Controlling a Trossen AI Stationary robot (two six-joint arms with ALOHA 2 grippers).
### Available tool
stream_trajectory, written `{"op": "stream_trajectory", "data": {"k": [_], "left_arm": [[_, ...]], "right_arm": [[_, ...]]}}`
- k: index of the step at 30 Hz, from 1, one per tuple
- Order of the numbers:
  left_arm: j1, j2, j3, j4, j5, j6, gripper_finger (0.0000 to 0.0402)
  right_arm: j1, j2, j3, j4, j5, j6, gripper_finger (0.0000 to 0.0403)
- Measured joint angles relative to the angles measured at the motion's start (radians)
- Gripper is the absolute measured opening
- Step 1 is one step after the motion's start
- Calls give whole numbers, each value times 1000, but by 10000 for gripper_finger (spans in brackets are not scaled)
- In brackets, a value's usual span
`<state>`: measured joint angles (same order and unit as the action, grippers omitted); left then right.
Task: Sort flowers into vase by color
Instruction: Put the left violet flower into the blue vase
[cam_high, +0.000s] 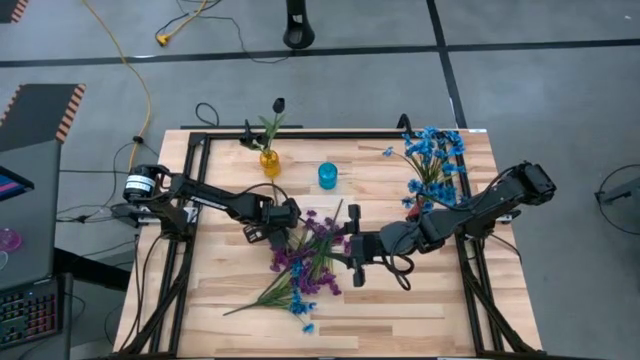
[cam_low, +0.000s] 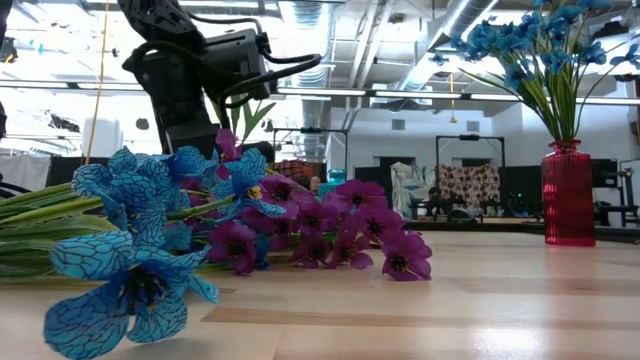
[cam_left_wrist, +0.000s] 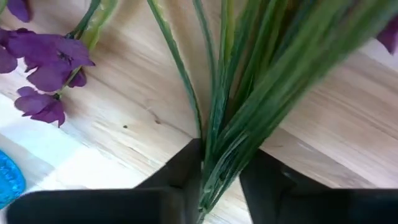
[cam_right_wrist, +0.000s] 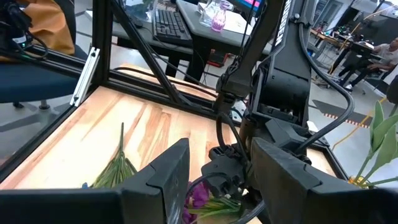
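A pile of flowers (cam_high: 305, 262) lies on the table's middle, purple blossoms (cam_low: 340, 232) mixed with blue ones (cam_low: 130, 262), on long green stems. My left gripper (cam_high: 286, 216) is at the pile's far-left end, shut on a bunch of green stems. My right gripper (cam_high: 354, 256) hovers open at the pile's right side, facing the left arm (cam_right_wrist: 273, 74). A red vase (cam_low: 567, 195) holds blue flowers (cam_high: 435, 155). A yellow vase (cam_high: 270, 162) holds a dark sprig. A blue vase (cam_high: 328, 176) stands between them. My left gripper pinches a bunch of several green stems and leaves (cam_left_wrist: 219, 163) between its two fingers (cam_left_wrist: 186, 177), coming slanting down from the table's left. The stems run on past the fingers, just above the wood. The rest of the pile lies on the table.
The black frame rails (cam_high: 330, 133) run along the table's edges. Bare wood (cam_high: 420, 300) lies at the near right and at the near left (cam_high: 200, 290). Cables and a desk with a keyboard (cam_right_wrist: 171, 25) are beyond the table.
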<state>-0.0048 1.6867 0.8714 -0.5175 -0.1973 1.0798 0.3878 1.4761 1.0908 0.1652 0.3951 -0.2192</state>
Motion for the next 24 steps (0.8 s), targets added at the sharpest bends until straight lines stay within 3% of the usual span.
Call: {"op": "stream_trajectory", "data": {"k": [8, 16, 24], "left_arm": [[-1, 0, -1, -13, 3, -2, 9], [-31, -6, -3, -14, -82, -40, 9], [-41, -93, -4, -146, -93, -314, 3]], "right_arm": [[0, 0, 0, -5, 1, 0, 198], [0, 0, 0, -9, 1, -3, 198], [-3, 0, 0, -9, 3, -17, 198]]}}
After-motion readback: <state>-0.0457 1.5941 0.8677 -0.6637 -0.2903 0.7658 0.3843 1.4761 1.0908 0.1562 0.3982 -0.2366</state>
